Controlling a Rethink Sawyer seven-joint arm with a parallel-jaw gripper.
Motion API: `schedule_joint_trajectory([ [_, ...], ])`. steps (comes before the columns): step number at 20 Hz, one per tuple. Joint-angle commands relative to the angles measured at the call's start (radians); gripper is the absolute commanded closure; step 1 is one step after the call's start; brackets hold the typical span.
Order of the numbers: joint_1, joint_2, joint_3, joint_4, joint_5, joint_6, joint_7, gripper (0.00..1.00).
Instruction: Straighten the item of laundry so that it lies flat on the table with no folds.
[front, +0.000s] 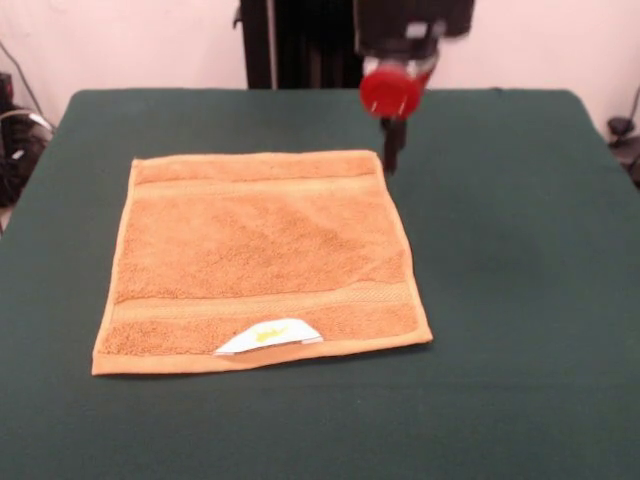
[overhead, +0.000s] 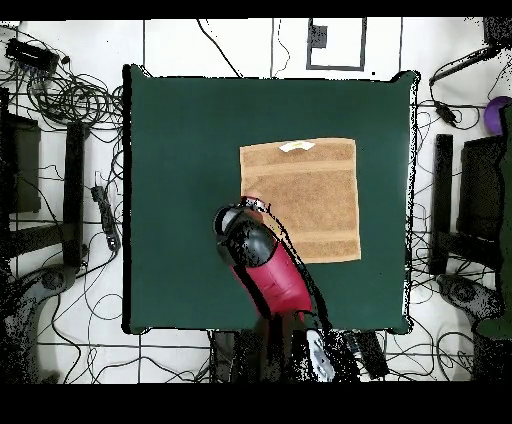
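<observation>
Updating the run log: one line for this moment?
towel: flat, tag up | gripper: at far right corner, fingers unclear | table: green

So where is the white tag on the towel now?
In the front view, the white tag lies on the towel at its near edge, about midway along, on the side opposite the pincer.
</observation>
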Motion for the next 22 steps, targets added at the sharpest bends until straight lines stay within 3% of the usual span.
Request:
schedule_joint_trajectory([
  [1, 0.010, -0.131, -0.112, 0.067, -0.138, 0.280, 0.145, 0.00],
  [2, -0.072, -0.129, -0.033, 0.105, -0.131, 0.188, 0.008, 0.00],
  [3, -0.201, -0.099, 0.073, 0.124, -0.180, 0.074, -0.161, 0.00],
  [4, -0.301, -0.042, 0.107, 0.079, -0.306, 0.015, -0.293, 0.00],
  [7, -0.448, 0.073, 0.104, -0.129, -0.639, 0.030, -0.541, 0.00],
  [9, -0.557, 0.125, 0.162, -0.259, -0.825, 0.076, -0.675, 0.00],
  [12, -0.695, 0.187, 0.273, -0.389, -1.020, 0.113, -0.754, 0.00],
  [15, -0.778, 0.225, 0.320, -0.476, -1.149, 0.162, -0.772, 0.00],
  [18, -0.837, 0.264, 0.354, -0.538, -1.230, 0.200, -0.788, 0.00],
  [22, -0.860, 0.286, 0.364, -0.547, -1.292, 0.167, -0.738, 0.00],
])
